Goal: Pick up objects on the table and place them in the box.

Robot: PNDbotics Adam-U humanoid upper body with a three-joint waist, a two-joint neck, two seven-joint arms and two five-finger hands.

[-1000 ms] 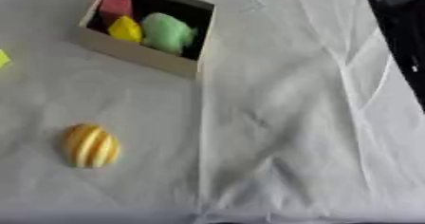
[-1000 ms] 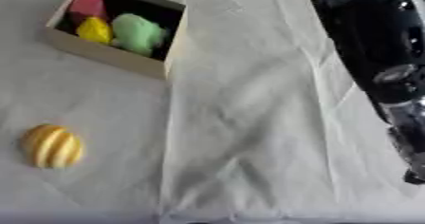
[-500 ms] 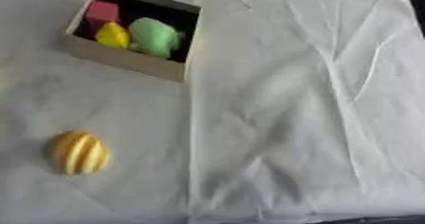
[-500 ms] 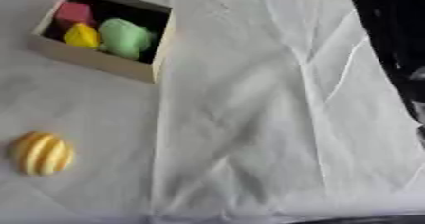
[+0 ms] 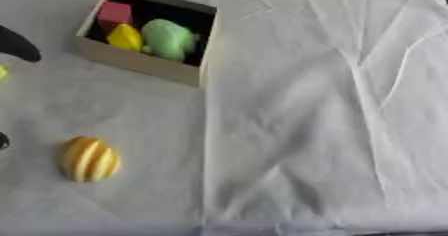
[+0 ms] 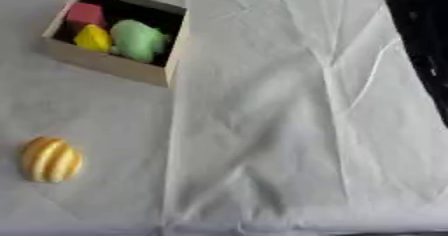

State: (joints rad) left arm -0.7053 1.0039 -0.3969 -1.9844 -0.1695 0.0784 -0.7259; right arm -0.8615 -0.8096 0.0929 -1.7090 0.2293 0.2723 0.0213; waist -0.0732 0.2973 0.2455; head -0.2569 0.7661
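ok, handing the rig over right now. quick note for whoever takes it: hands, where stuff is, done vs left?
Hands: two dark fingertips of the left hand show at the left edge. Right hand not visible; only a dark arm part at the right edge.
Box: far left on the white cloth, open, holding a red block, a yellow piece and a green piece.
Left to do: the yellow striped object lies near left on the cloth, untouched. A small yellow-green bit shows at the left edge; cannot tell what it is.

No text, label, number or sign can be read anywhere in these views.
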